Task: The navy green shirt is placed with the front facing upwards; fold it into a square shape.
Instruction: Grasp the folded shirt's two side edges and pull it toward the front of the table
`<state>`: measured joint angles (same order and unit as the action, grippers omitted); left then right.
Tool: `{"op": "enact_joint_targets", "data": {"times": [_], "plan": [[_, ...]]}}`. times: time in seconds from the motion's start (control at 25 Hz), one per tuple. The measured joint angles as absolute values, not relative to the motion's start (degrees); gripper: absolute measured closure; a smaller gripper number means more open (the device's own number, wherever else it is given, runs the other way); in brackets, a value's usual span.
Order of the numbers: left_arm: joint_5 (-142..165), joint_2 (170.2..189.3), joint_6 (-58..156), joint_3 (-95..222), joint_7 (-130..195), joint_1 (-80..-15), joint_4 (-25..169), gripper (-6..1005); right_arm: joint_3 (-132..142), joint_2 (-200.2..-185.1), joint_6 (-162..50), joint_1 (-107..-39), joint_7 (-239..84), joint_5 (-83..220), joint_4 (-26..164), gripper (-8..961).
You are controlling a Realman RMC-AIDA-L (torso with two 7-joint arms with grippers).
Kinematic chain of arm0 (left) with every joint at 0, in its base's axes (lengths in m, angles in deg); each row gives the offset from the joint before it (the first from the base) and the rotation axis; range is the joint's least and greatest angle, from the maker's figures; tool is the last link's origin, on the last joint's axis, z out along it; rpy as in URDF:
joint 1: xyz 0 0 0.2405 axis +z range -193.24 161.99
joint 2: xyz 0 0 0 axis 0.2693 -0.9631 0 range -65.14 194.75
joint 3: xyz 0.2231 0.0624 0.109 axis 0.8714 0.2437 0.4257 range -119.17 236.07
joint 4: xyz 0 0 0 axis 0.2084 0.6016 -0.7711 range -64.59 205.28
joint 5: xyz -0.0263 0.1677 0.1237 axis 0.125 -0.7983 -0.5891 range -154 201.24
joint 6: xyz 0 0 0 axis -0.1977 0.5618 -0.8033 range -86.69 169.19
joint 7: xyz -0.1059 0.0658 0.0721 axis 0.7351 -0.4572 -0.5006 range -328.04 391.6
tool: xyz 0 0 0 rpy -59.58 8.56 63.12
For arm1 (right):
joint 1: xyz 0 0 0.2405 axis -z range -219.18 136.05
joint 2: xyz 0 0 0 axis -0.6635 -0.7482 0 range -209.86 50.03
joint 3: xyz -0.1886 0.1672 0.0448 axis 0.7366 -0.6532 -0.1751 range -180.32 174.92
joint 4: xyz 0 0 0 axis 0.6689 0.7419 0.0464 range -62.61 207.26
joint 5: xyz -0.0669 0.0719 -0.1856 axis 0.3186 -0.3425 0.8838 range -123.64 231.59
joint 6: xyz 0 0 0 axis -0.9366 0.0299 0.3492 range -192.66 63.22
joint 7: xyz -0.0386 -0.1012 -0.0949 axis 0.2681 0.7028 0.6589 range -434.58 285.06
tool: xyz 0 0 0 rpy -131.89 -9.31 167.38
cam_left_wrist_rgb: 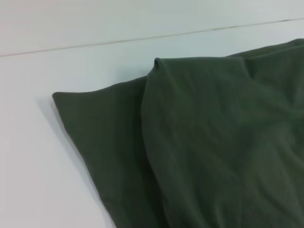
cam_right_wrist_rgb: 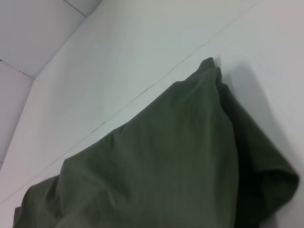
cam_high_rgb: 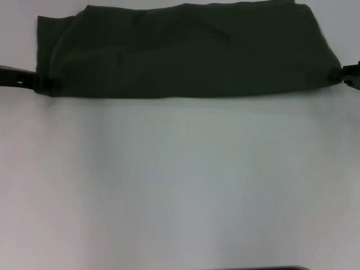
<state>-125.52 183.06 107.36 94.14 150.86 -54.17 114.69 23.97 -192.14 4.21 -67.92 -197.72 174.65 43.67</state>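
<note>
Shirt [cam_high_rgb: 185, 50] is lying across the far part of the white table [cam_high_rgb: 180, 185], folded into a wide dark green band, plain side up, no print showing. Its near edge is running roughly straight from left to right in the head view. One layer is sticking out past the upper layer at the left end, also visible in the left wrist view [cam_left_wrist_rgb: 95, 133].

Left end effector [cam_high_rgb: 38, 83] is sitting at the near left corner of the shirt, touching the fabric edge. Right end effector [cam_high_rgb: 344, 75] is sitting at the near right corner, also against the fabric. The right one looks like it's pinching its corner, but the fingers are hidden at the frame edges, so I can't tell how far open either one is.

Right wrist view is showing the fabric [cam_right_wrist_rgb: 156, 166] bunching into a rounded fold near the camera, with one corner peaking up off the table
</note>
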Motion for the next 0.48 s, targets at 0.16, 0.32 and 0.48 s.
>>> {"op": "enact_joint_targets", "data": {"times": [0.16, 0.32, 0.48], "plan": [[-125.7, 183.04, 107.3, 94.4, 150.9, -54.3, 114.6, 633, 23.9, -192.14, 4.2, -67.9, -197.7, 174.6, 43.7, 938], [-125.7, 183.02, 107.2, 94.4, 150.9, -54.4, 114.4, 820, 23.8, -192.14, 4.2, -67.9, -197.7, 174.7, 43.7, 938], [-125.9, 183.01, 106.4, 94.4, 150.9, -54.5, 114.1, 939, 23.8, -192.12, 4.2, -67.9, -197.8, 174.7, 43.7, 938]]}}
